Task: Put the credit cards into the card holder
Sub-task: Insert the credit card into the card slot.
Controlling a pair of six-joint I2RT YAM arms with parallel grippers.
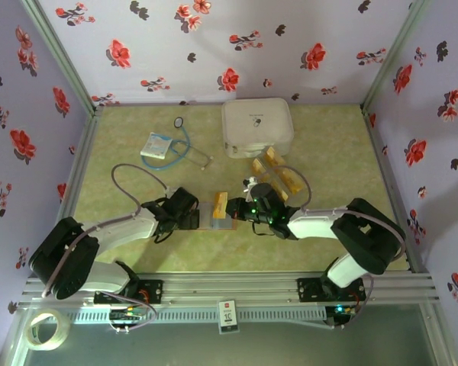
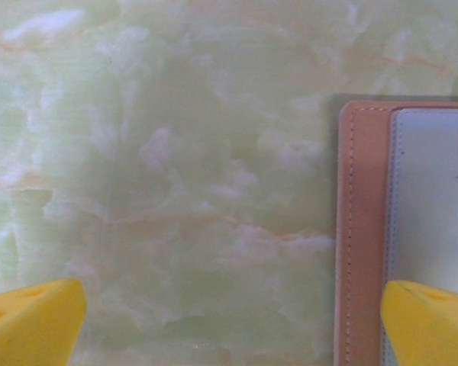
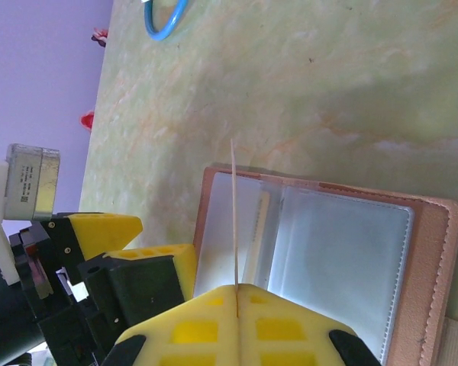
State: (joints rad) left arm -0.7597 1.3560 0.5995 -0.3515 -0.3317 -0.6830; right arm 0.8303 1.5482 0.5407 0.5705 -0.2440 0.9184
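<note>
Right claw [image 3: 237, 293] pinching card [image 3: 233, 213], over open card holder [image 3: 336, 252]

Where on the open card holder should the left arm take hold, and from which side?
Probably the stitched brown border of the card holder, from the robot's left side, where the open left gripper is. The holder lies flat and open, so only this thin edge is free; the right gripper holds a credit card on edge over the pockets.
</note>
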